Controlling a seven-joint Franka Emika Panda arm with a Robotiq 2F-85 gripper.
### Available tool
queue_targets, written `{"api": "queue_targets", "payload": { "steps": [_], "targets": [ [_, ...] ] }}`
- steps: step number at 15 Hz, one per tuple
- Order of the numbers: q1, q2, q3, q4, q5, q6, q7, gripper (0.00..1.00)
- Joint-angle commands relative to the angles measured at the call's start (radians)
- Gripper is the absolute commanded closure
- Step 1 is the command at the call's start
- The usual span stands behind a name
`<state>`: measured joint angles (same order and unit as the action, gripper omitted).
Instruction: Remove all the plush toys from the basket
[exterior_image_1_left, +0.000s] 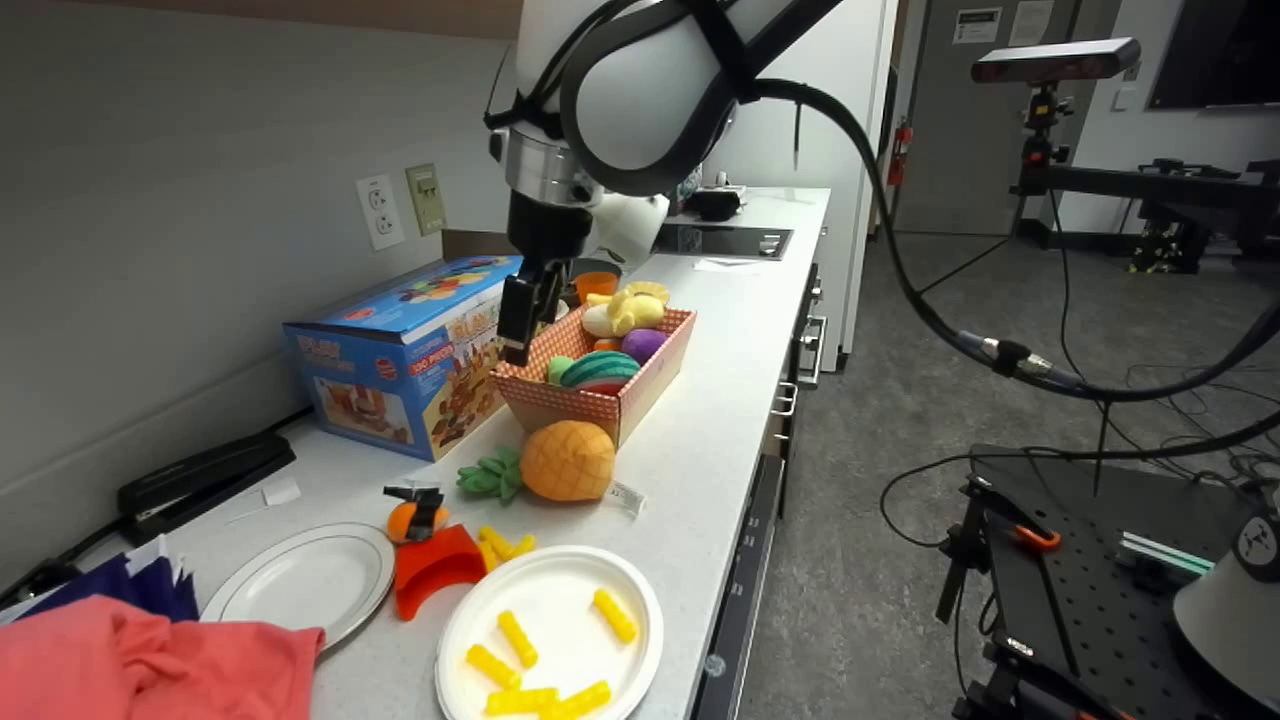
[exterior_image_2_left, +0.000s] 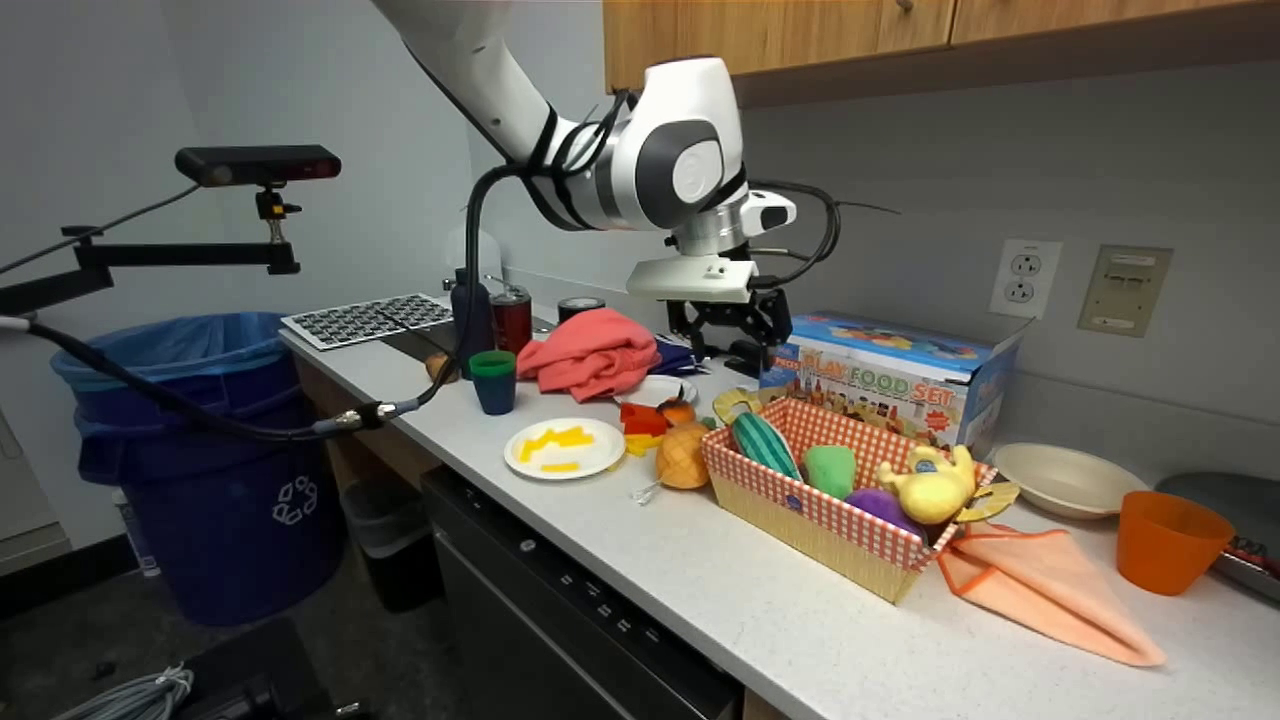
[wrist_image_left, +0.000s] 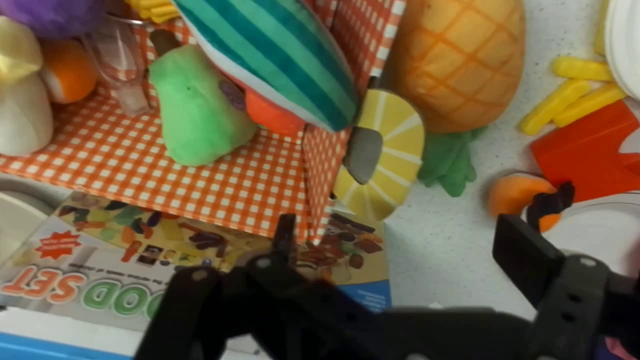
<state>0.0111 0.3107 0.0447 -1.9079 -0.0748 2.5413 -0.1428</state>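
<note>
Wrist view: end effector (wrist_image_left: 397, 232), jaws apart
Arm (exterior_image_2_left: 690, 172): bent, pointing down above the counter (exterior_image_2_left: 660, 540)
Basket (exterior_image_2_left: 800, 527): nearby, gap unclear

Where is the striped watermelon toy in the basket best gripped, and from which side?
Probably at the middle of the striped watermelon toy, from above, the claw across its short width: its rounded side shows uppermost, longer than wide, and the walls of the basket could hinder coming sideways.

Pale counter (exterior_image_1_left: 690, 470) bears basket (exterior_image_2_left: 800, 525), plush pineapple (exterior_image_1_left: 568, 461), blue box (exterior_image_1_left: 400, 360), plates (exterior_image_1_left: 565, 585), orange cup (exterior_image_2_left: 1172, 545).
</note>
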Motion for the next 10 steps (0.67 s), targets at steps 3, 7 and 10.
{"api": "queue_targets", "payload": {
  "steps": [3, 7, 10],
  "targets": [
    [-0.025, 0.044, -0.077, 0.024, -0.053, -0.076, 0.026, 0.0],
    [-0.031, 0.092, -0.113, 0.024, -0.091, -0.139, 0.033, 0.0],
    [-0.028, 0.12, -0.115, 0.032, -0.099, -0.176, 0.028, 0.0]
  ]
}}
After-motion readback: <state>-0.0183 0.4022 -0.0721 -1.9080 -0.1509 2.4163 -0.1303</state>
